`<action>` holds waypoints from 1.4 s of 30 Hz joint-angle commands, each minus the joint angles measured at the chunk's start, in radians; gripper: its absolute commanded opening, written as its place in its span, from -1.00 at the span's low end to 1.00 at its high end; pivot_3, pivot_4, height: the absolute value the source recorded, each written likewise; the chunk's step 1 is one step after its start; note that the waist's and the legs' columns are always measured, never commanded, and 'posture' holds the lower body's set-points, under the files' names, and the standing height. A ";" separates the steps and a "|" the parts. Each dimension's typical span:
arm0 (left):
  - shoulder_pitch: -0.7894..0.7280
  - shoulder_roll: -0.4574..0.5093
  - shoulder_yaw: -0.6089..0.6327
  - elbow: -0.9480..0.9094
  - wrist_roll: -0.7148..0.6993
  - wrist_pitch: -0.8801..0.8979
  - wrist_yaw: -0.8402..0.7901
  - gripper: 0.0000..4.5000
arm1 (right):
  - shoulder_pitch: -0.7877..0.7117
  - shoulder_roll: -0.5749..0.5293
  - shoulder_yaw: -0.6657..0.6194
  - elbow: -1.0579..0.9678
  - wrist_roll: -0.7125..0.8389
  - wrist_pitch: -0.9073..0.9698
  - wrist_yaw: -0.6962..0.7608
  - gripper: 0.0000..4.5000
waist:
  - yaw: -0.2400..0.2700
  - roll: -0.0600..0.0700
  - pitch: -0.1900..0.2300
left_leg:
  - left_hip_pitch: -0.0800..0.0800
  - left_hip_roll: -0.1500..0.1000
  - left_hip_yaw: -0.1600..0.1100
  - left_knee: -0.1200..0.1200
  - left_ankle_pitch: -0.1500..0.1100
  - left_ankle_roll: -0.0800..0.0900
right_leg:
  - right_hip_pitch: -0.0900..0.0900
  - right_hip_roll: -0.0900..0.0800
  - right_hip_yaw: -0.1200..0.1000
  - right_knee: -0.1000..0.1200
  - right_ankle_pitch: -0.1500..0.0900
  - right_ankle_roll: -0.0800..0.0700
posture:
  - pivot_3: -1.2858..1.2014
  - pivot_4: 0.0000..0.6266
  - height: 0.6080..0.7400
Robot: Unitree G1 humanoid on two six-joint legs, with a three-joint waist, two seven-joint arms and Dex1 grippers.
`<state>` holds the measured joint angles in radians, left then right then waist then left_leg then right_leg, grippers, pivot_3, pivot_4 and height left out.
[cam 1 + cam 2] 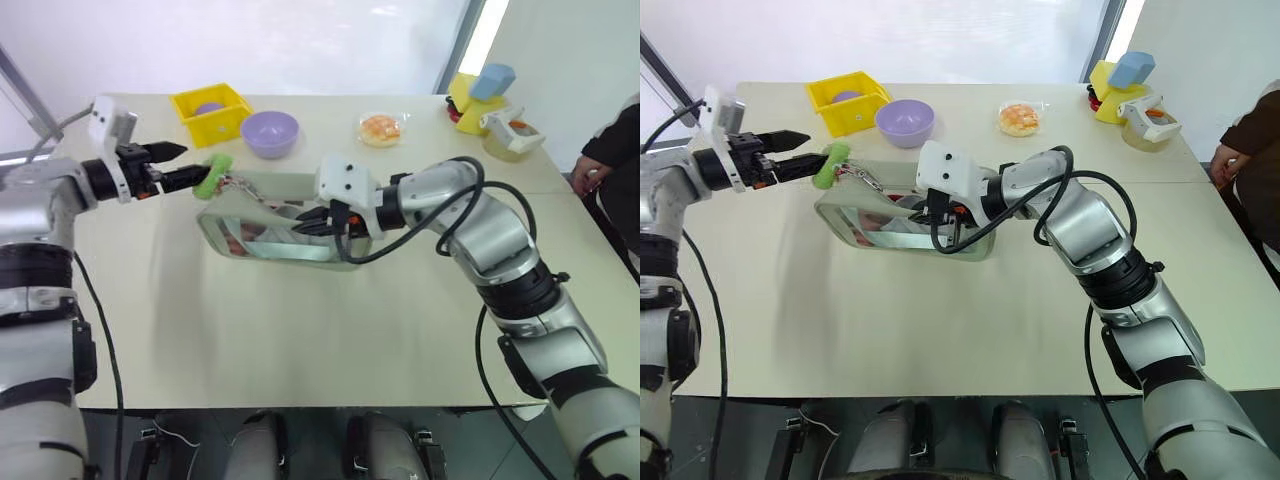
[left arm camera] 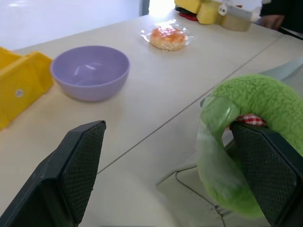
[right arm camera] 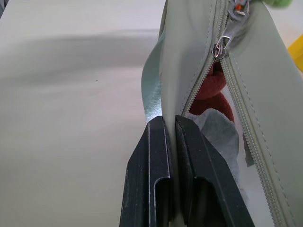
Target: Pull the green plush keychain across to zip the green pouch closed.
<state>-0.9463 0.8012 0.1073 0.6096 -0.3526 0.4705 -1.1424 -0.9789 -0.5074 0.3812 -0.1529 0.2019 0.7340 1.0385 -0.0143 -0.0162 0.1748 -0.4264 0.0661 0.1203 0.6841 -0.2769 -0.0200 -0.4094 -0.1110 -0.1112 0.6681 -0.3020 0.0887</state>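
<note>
The green plush keychain (image 1: 218, 174) hangs at the end of the green pouch (image 1: 285, 228) nearest the counter's left edge, joined to the zipper by a short chain. The left gripper (image 1: 186, 163) has its fingers spread wide around it; in its wrist view one finger sits against the fuzzy ring while the other stands well apart, so nothing is pinched yet. The pouch lies near the middle of the counter (image 1: 300, 330), toward the far side. The right gripper (image 3: 173, 142) has its fingers pressed together on the pouch's fabric edge beside the mint-green strap (image 3: 152, 92), steadying it.

From the right wrist view the zipper (image 3: 218, 47) is not fully shut: the teeth part below the slider, and something red and pale grey shows through the gap. My reading is that the pull has not started in earnest. The keychain has still to be clamped and drawn along the whole opening while the other gripper holds the pouch in place.

Through the clear side of the pouch I can make out reddish and white contents, but not what they are. Beyond it, toward the far edge, a purple bowl (image 1: 270, 133) looks empty. Just beside it a yellow bin (image 1: 210, 112) holds something purplish. A wrapped bun (image 1: 380, 129) lies further right, and near the far right corner are yellow and blue blocks (image 1: 478, 90) and a lidded clear container (image 1: 512, 135) with something orange inside.
</note>
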 commanded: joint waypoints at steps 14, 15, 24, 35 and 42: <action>0.077 -0.018 0.037 -0.246 -0.074 0.128 0.006 -0.95 | -0.015 0.007 -0.020 0.041 -0.011 -0.012 -0.025 -1.00 | 0.001 0.000 0.000 | 0.000 0.000 -0.001 0.000 0.000 0.000 | 0.001 0.000 0.000 0.000 0.000 0.000 | 0.03 -0.52 0.98; 0.073 -0.013 0.048 -0.251 -0.082 0.147 0.017 -0.98 | -0.016 0.008 -0.021 0.048 -0.013 -0.016 -0.027 -1.00 | 0.001 0.000 0.000 | 0.000 0.000 -0.001 0.000 0.000 0.000 | 0.001 0.000 0.000 0.000 0.000 0.000 | 0.03 -0.52 0.98; -0.013 0.013 0.115 -0.432 -0.230 0.341 0.045 -0.98 | -0.046 0.038 -0.021 0.164 -0.068 -0.091 -0.090 -1.00 | 0.000 0.000 0.000 | 0.000 0.000 -0.001 0.000 0.000 0.000 | 0.001 0.000 0.000 0.000 0.000 0.000 | 0.03 -0.52 0.98; 0.065 -0.116 -0.063 -0.545 -0.101 0.207 0.159 -0.98 | -0.073 0.073 -0.027 0.201 -0.080 -0.115 -0.109 -1.00 | -0.004 0.000 0.000 | 0.001 0.000 -0.001 0.000 0.000 0.000 | 0.001 0.000 0.000 0.000 0.000 0.000 | 0.03 -0.52 0.98; -0.012 -0.141 -0.046 -0.443 -0.067 0.151 0.223 -0.98 | -0.068 0.076 -0.031 0.189 -0.078 -0.105 -0.113 -1.00 | 0.000 0.000 -0.001 | 0.001 0.000 -0.001 0.000 0.000 0.000 | 0.001 0.000 0.000 0.000 0.000 0.000 | 0.03 -0.52 0.98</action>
<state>-0.9296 0.6554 0.0312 0.1674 -0.4238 0.6457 -0.9262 -1.0408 -0.4396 0.3663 0.0598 0.1274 0.6264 0.9273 -0.0144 -0.0160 0.1743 -0.4252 0.0660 0.1197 0.6842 -0.2766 -0.0205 -0.4082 -0.1110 -0.1109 0.6684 -0.3019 0.0886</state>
